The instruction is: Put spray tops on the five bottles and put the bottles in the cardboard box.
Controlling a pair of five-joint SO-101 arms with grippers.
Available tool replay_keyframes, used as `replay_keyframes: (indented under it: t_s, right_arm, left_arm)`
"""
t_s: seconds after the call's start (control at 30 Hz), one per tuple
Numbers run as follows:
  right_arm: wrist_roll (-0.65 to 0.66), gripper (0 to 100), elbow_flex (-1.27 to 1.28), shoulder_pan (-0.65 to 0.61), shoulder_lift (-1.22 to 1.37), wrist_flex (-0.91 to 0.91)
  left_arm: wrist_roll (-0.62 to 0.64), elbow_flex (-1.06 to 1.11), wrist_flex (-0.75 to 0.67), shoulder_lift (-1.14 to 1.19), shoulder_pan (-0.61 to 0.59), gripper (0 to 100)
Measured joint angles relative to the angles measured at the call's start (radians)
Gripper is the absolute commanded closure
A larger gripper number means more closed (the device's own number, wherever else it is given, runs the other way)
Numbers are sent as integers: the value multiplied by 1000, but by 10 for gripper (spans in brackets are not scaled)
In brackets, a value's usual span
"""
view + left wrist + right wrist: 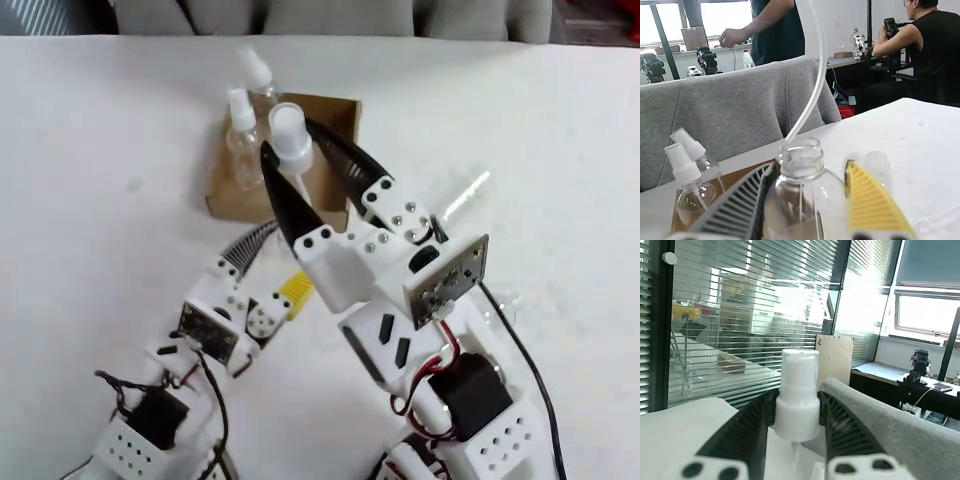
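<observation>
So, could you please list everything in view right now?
Brown cardboard box: one, brown, on the white table.
Clear plastic bottles with white spray tops: two, in the box.
Clear plastic bottle without a top: one, in the left tool.
White spray top: one, in the right tool; its thin tube reaches that bottle's mouth.
Second clear open bottle: one, behind the left tool's yellow finger, partly hidden.
Thin white piece: one, on the table beside the right arm; unidentifiable.
Grey upholstered back: one, beyond the table.
Left tool: black and yellow fingers, shut on the bottle.
Right tool: black fingers, shut on the spray top.
</observation>
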Motion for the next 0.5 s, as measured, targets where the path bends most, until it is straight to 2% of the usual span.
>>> replay_keyframes:
  t_s: [0.5]
  right_arm:
    - [0, 981, -21, 0, 12, 0]
  left_arm:
    - [0, 0, 0, 0, 0, 980]
